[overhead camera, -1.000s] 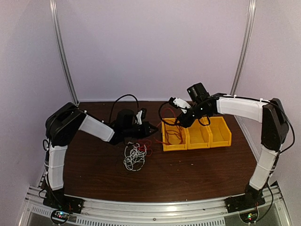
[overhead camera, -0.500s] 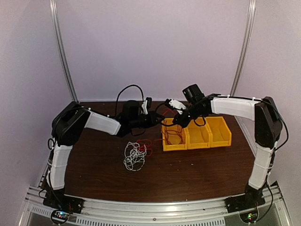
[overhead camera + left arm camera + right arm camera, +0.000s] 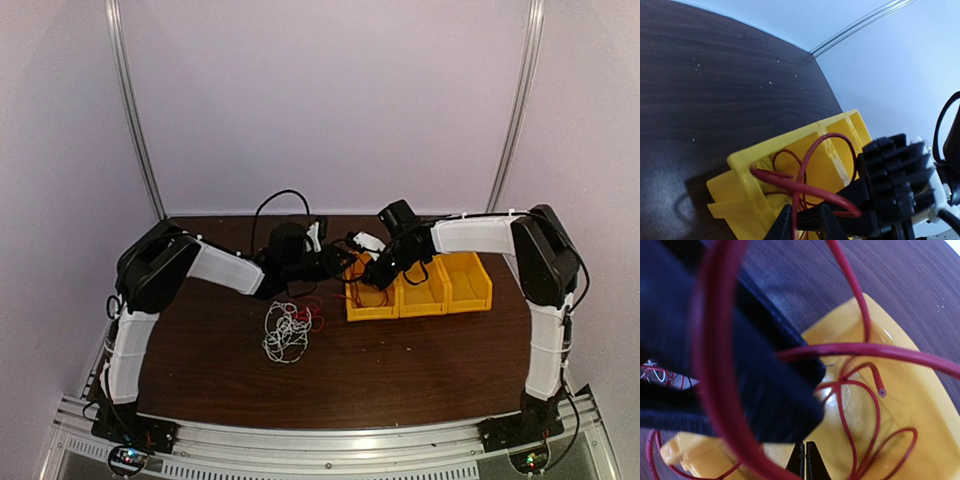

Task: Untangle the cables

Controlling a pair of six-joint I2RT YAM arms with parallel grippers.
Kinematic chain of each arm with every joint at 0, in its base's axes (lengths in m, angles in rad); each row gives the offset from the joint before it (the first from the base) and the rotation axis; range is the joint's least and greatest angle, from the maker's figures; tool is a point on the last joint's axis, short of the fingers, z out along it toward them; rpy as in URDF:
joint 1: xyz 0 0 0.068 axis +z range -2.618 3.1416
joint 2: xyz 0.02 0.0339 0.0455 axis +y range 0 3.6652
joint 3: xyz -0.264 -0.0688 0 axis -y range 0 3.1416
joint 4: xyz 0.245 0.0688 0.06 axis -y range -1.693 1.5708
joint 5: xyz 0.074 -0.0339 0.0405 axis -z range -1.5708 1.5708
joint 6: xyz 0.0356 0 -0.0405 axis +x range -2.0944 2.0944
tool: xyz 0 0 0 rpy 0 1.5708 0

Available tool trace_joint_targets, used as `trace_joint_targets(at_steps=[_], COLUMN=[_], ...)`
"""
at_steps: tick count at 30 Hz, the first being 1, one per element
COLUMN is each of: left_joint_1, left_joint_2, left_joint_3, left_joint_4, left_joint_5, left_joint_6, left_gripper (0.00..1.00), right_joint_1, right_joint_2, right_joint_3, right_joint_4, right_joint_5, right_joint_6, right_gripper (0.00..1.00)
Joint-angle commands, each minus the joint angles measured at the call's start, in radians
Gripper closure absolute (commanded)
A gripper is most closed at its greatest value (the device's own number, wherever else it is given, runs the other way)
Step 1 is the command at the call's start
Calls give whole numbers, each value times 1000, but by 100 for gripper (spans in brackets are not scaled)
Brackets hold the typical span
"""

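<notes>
The red cable (image 3: 366,290) lies coiled in the leftmost yellow bin (image 3: 352,312), with one strand spilling over the rim toward the table. Both grippers meet above that bin's left edge. My left gripper (image 3: 807,223) has its jaws parted, and a red strand (image 3: 794,215) runs through the gap. My right gripper (image 3: 804,456) is shut. In the left wrist view its black fingers (image 3: 862,197) pinch a loop of the red cable (image 3: 810,189). The white cable (image 3: 287,332) sits in a loose clump on the table, threaded with red. I can barely make out the black cable.
Three yellow bins (image 3: 440,300) stand side by side right of centre on the dark wooden table (image 3: 400,370). Of the three, the middle and right ones look empty. A thick black arm cable (image 3: 275,205) arcs above the left wrist. Pale walls close off the table's back and sides.
The left arm has swung right to the bin and its jaws have parted. The right gripper has moved left to meet it and has shut.
</notes>
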Motion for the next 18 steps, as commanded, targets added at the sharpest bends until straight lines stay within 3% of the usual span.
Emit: trace_joint_targets(at_steps=[1, 8, 18], left_joint_1=[-7, -15, -4], left_joint_2=[-89, -306, -504], left_joint_3=[-94, -299, -547], left_joint_4=[46, -21, -179], left_joint_5=[-35, -62, -185], left_joint_6=[-44, -25, 89], left_gripper=[71, 38, 32], right_joint_1=[6, 13, 38], right_joint_2=[56, 78, 25], right_joint_3=[53, 64, 7], right_joint_4=[-1, -37, -102], right_joint_5=[10, 70, 147], right_joint_6=[55, 52, -2], right_gripper=[100, 100, 100])
